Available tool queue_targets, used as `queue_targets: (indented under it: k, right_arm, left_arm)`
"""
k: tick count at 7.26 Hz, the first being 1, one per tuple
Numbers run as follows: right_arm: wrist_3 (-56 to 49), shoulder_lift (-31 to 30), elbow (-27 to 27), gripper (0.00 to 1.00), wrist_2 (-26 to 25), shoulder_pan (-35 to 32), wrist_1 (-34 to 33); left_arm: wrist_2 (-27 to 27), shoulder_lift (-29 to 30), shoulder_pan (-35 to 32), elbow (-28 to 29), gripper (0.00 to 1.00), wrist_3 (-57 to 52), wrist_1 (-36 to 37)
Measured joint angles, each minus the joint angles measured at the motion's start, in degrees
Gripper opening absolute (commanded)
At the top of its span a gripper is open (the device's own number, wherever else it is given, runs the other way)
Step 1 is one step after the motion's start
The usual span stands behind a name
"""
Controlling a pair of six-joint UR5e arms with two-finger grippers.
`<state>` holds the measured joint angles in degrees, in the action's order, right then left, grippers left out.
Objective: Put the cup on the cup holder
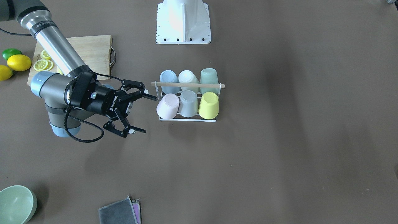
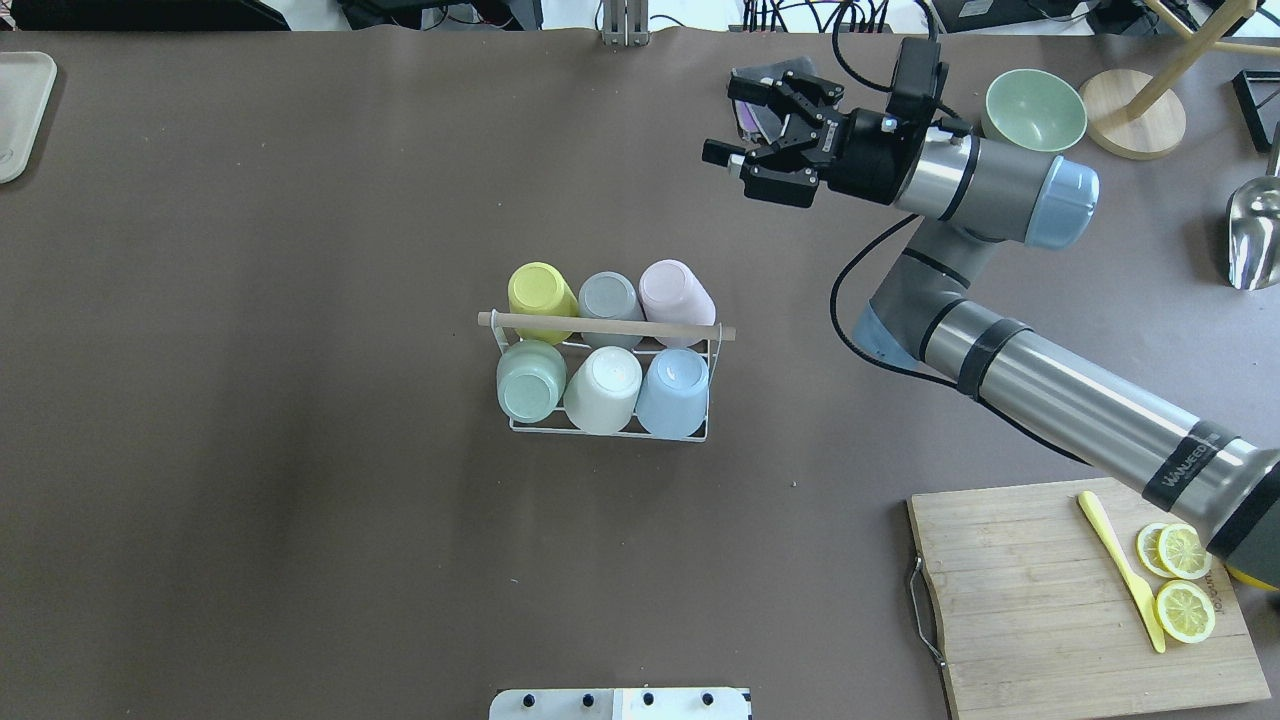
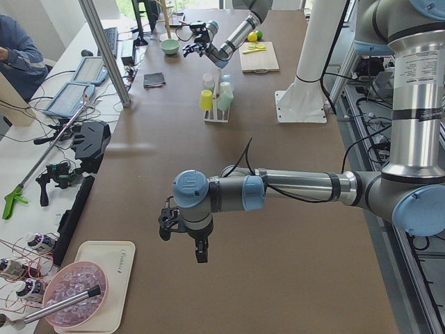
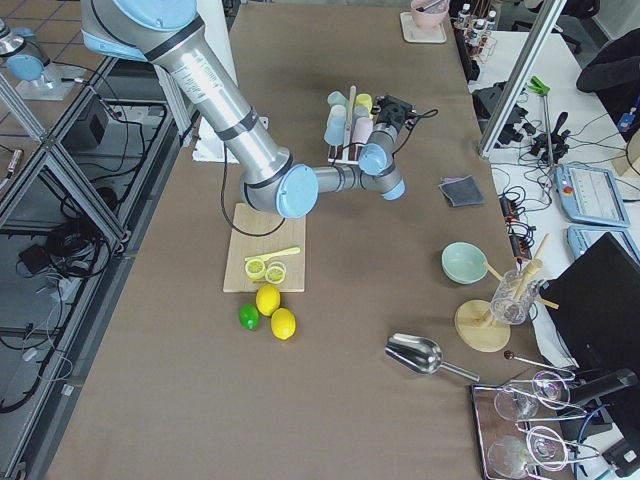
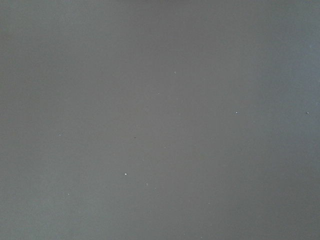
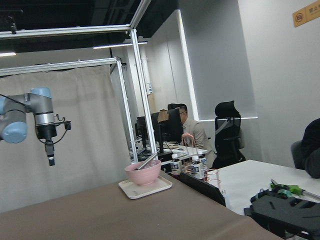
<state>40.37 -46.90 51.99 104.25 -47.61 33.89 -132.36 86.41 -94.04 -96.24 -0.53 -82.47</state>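
Observation:
The cup holder [image 2: 600,432], a white wire rack with a wooden rod [image 2: 605,325] across its top, stands mid-table. Several pastel cups sit upside down on its prongs, filling both rows; among them are a pink cup [image 1: 168,106] and a yellow cup [image 1: 209,105]. My right gripper [image 1: 148,114] hangs raised beside the pink cup's end of the cup holder [image 1: 186,119], open and holding nothing. That same right gripper [image 2: 725,120] points sideways. My left gripper [image 3: 200,252] hangs over bare table far from the rack; I cannot tell whether it is open or shut.
A wooden cutting board [image 2: 1040,600] with lemon slices and a yellow knife lies near my right arm's base. Whole lemons and a lime [image 1: 18,62] lie beside it. A green bowl [image 2: 1035,108] and a folded grey cloth [image 1: 119,212] sit at the far edge.

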Motion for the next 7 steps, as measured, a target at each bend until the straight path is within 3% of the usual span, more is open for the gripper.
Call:
queue_targets:
  k: [4, 7]
  right_arm:
    - [-0.1, -1.2, 6.0, 1.0, 0.1, -7.1, -30.5]
    - [0.5, -5.9, 16.5, 1.0, -0.6, -7.8, -57.5]
  left_arm:
    - [-0.1, 0.0, 0.0, 0.0, 0.98, 0.0, 0.3]
    - [-0.1, 0.0, 0.0, -0.1, 0.98, 0.0, 0.3]
